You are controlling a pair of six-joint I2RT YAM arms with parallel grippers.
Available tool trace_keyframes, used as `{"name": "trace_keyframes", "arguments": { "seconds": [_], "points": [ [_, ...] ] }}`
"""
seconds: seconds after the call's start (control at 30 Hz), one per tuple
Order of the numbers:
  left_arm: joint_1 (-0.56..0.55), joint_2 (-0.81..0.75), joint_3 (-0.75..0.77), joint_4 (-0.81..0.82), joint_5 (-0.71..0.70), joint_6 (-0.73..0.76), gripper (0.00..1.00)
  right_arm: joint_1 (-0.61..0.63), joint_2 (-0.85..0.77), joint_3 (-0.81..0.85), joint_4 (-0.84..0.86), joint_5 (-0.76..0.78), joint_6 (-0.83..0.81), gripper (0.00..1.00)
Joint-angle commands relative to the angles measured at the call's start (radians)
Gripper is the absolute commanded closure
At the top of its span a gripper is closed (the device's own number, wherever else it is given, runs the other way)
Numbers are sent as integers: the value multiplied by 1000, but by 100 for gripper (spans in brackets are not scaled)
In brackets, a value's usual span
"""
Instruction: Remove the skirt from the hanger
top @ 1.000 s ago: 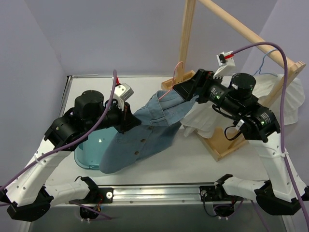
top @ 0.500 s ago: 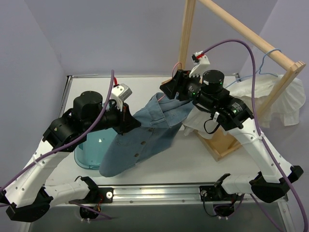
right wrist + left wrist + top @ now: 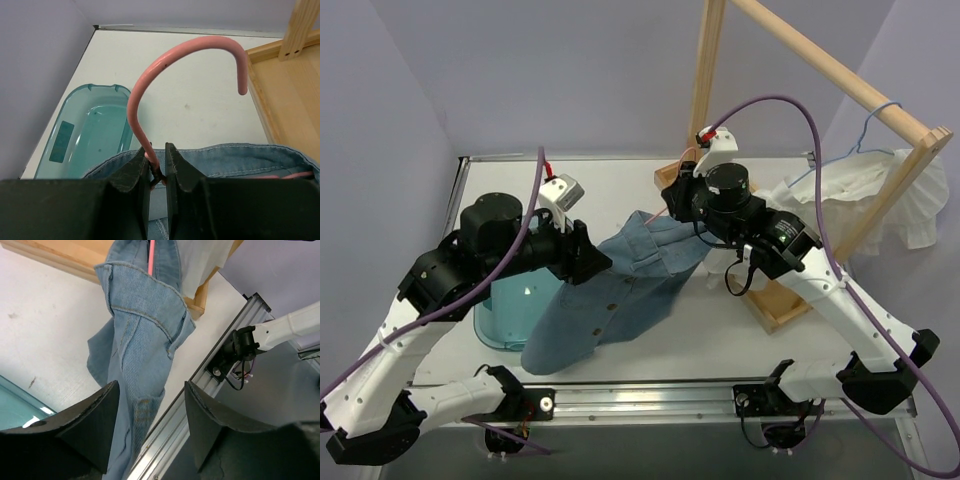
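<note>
The white pleated skirt (image 3: 865,185) hangs at the far right on the light-blue wire hanger (image 3: 868,128), whose hook is over the wooden rail. Neither gripper touches them. My right gripper (image 3: 158,150) is shut on the neck of a pink wire hanger (image 3: 150,65) that carries a blue denim garment (image 3: 610,290); in the top view this gripper (image 3: 672,195) is left of the rack. My left gripper (image 3: 150,390) is open, with the denim garment (image 3: 145,315) hanging in front of its fingers. In the top view the left gripper (image 3: 595,262) sits at the denim's left edge.
A teal tub (image 3: 510,310) stands on the table under the left arm. The wooden rack (image 3: 800,60) rises at the back right, and its base frame (image 3: 780,290) lies beside the denim. An aluminium rail (image 3: 650,400) runs along the near edge.
My left gripper has opened and let go of the denim. My right arm has swung left from the rack, and its gripper has shut on the pink hanger's neck.
</note>
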Motion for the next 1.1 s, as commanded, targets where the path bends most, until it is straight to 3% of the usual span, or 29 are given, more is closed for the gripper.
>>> {"name": "trace_keyframes", "arguments": {
  "seconds": [0.0, 0.03, 0.13, 0.6, 0.7, 0.73, 0.77, 1.07],
  "points": [
    [4, -40, 17, 41, -27, 17, 36, 6, -28, 76, -1, 83, 9, 100],
    [6, -41, 17, 46, -12, 17, 28, 6, -23, 87, -22, 83, -3, 100],
    [4, -32, 17, 105, 25, 17, 24, 7, -17, 103, -34, 63, -12, 100],
    [3, 251, 204, 120, 112, 58, 22, 55, 4, 123, -38, 3, -5, 100],
    [1, 276, 224, 106, 117, 67, 29, 56, 1, 138, -50, 9, -9, 100],
    [1, 279, 227, 104, 118, 66, 43, 56, 1, 141, -53, 12, -11, 100],
    [3, 279, 228, 106, 120, 67, 48, 56, 1, 143, -56, 15, -11, 100],
    [4, 239, 196, 127, 94, 55, 64, 56, -2, 121, -70, 37, -21, 100]
  ]
}}
